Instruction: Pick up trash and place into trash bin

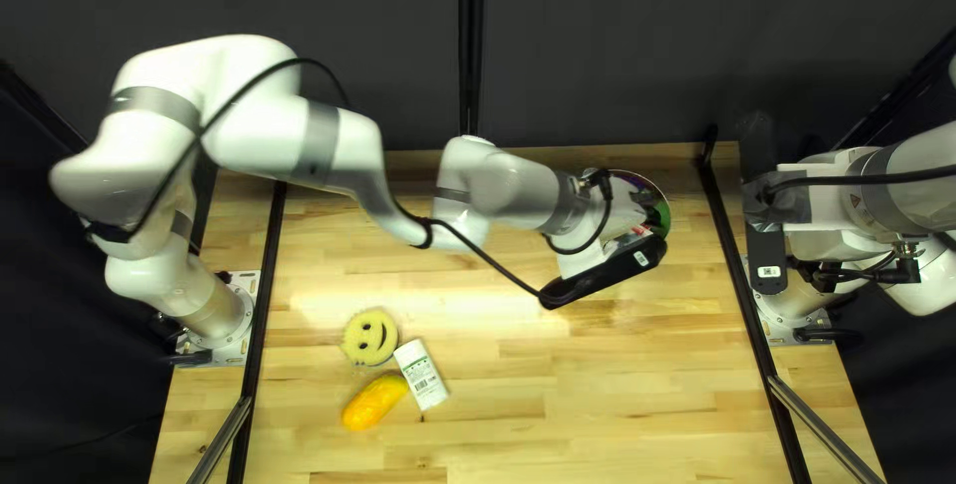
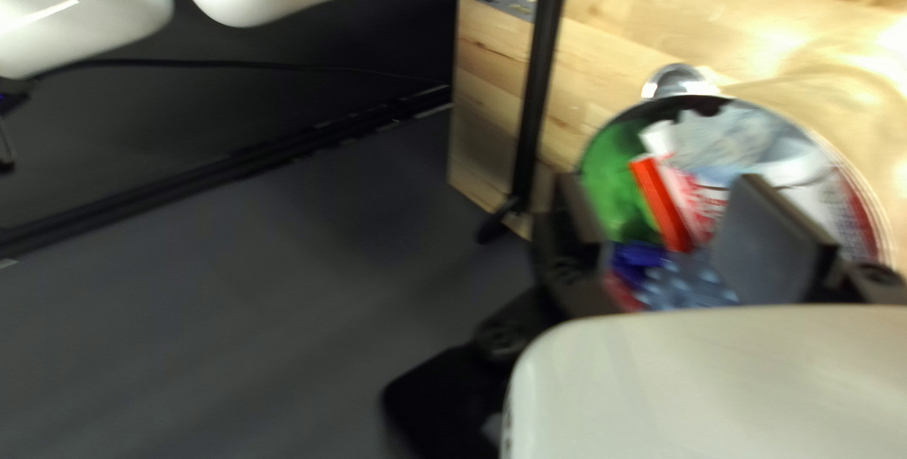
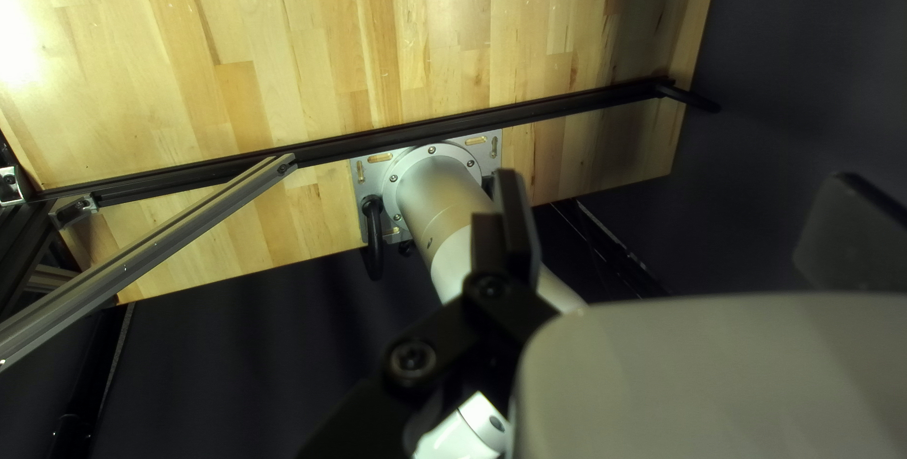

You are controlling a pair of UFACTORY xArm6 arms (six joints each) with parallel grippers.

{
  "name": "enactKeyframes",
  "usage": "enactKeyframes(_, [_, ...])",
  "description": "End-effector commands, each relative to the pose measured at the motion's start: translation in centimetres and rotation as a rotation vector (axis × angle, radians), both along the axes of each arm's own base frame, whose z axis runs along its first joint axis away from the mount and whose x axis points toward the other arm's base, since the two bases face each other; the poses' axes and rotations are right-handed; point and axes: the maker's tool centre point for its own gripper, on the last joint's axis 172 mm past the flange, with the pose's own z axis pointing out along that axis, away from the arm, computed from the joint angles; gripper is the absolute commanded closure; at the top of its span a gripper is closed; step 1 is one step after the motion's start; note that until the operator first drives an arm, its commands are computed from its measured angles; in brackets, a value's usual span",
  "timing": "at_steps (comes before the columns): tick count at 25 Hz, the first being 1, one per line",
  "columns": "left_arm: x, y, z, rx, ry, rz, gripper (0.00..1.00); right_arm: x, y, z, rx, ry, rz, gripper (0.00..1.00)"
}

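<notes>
Three loose things lie on your worktop [image 1: 498,384], low and left of centre in the top left view: a yellow smiley sponge [image 1: 369,336], a white pack [image 1: 422,374] and a yellow-orange piece [image 1: 374,402]. The pack slants just beside the other two; you cannot tell whether they touch.

Your left gripper [image 1: 588,260] is at the bin [image 1: 658,196], well apart from those three. Its fingers stand wide, with nothing clasped between them. Past them you see trash already in the bin: a red-and-white wrapper [image 2: 666,204], clear plastic [image 2: 732,138], something green [image 2: 609,176] and something blue [image 2: 642,259].

Your right gripper [image 1: 794,207] is raised at the right of the top left view, near its own arm's base [image 3: 435,159]. Its fingers are spread wide too, holding nothing.
</notes>
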Motion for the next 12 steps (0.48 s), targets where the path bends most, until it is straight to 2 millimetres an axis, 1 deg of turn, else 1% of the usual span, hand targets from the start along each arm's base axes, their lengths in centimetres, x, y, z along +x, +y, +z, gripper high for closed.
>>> enactKeyframes(1, [-6.2, -5.6, -3.0, -0.11, 0.228, 0.004, 0.0, 0.0, 0.0, 0.0, 0.0, 0.0, 0.0, 0.0])
enactKeyframes(2, [-8.0, -6.7, -4.8, -0.13, 0.279, 0.002, 0.0, 0.0, 0.0, 0.0, 0.0, 0.0, 0.0, 0.0])
enactKeyframes(4, [-10.4, -8.0, -7.4, -0.157, 0.356, -0.003, 0.0, 0.0, 0.0, 0.0, 0.0, 0.0, 0.0, 0.0])
enactKeyframes(5, [-12.2, -8.9, -9.4, -0.175, 0.411, -0.006, 0.0, 0.0, 0.0, 0.0, 0.0, 0.0, 0.0, 0.0])
enactKeyframes(6, [-13.1, -9.4, -10.5, -0.184, 0.438, -0.007, 0.0, 0.0, 0.0, 0.0, 0.0, 0.0, 0.0, 0.0])
enactKeyframes(7, [-14.7, -10.5, -12.7, -0.203, 0.489, -0.01, 0.0, 0.0, 0.0, 0.0, 0.0, 0.0, 0.0, 0.0])
enactKeyframes(8, [-15.9, -11.3, -14.4, -0.216, 0.525, -0.014, 0.0, 0.0, 0.0, 0.0, 0.0, 0.0, 0.0, 0.0])
enactKeyframes(9, [-16.5, -11.8, -15.4, -0.225, 0.548, -0.017, 0.0, 0.0, 0.0, 0.0, 0.0, 0.0, 0.0, 0.0])
enactKeyframes(10, [-17.7, -12.6, -17.1, -0.241, 0.592, -0.02, 0.0, 0.0, 0.0, 0.0, 0.0, 0.0, 0.0, 0.0])
enactKeyframes(12, [-19.1, -13.8, -18.7, -0.261, 0.647, -0.023, 0.0, 0.0, 0.0, 0.0, 0.0, 0.0, 0.0, 0.0])
